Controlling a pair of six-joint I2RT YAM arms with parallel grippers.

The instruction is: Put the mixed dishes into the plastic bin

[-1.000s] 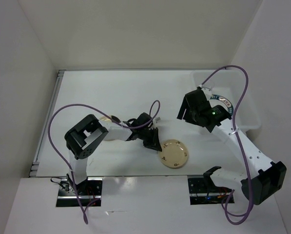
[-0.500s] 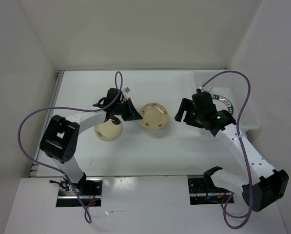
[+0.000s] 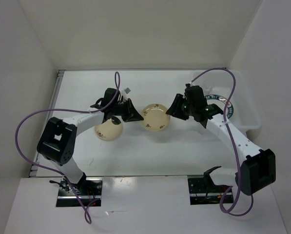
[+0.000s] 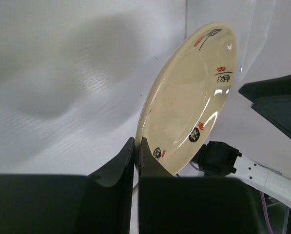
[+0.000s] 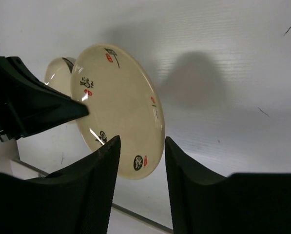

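My left gripper (image 3: 135,116) is shut on the rim of a cream flower-marked plate (image 3: 155,117) and holds it tilted above the table's middle; the grip shows in the left wrist view (image 4: 136,146) at the plate's (image 4: 194,97) lower edge. My right gripper (image 3: 173,108) is open just right of that plate. In the right wrist view (image 5: 141,141) the plate's (image 5: 118,107) rim shows between the open fingers, not clamped. A second cream plate (image 3: 107,129) lies on the table under the left arm. The plastic bin (image 3: 255,124) stands at the right with a teal-rimmed plate (image 3: 228,103) in it.
White walls close the table at the back and both sides. Purple cables loop over both arms. The right arm reaches across the bin's left rim. The second cream plate also shows behind the left fingers in the right wrist view (image 5: 55,73).
The left gripper carried the cream plate from the table's front up to the middle and now holds it there. The right gripper swung left from the bin up to the plate's right edge.
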